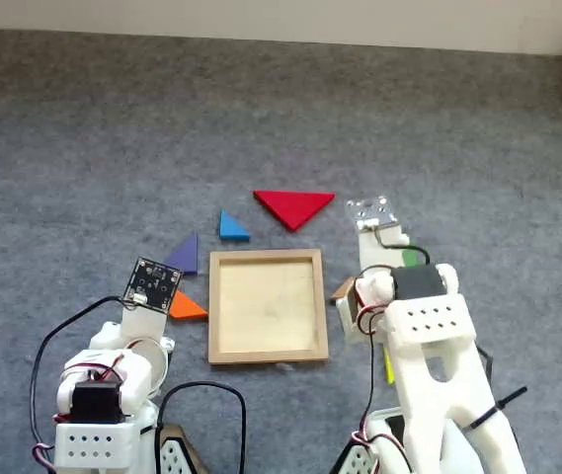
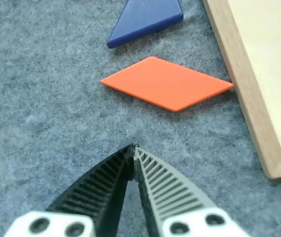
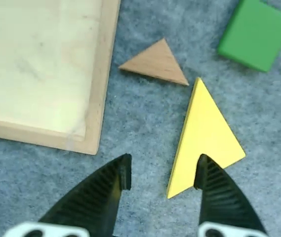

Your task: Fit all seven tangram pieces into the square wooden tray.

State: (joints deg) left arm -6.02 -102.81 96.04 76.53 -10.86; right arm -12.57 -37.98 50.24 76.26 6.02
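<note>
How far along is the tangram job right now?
Nothing is done: the tray is bare. All seven pieces lie outside it: red triangle, light blue triangle, dark blue triangle, orange parallelogram, wooden triangle, yellow triangle, green square. The right pincer is open over the yellow triangle; the left pincer is shut, empty, near the orange parallelogram.

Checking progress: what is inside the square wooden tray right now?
No pieces: the tray shows bare wood inside. Its whole floor is in view from above, nothing covered.
</note>
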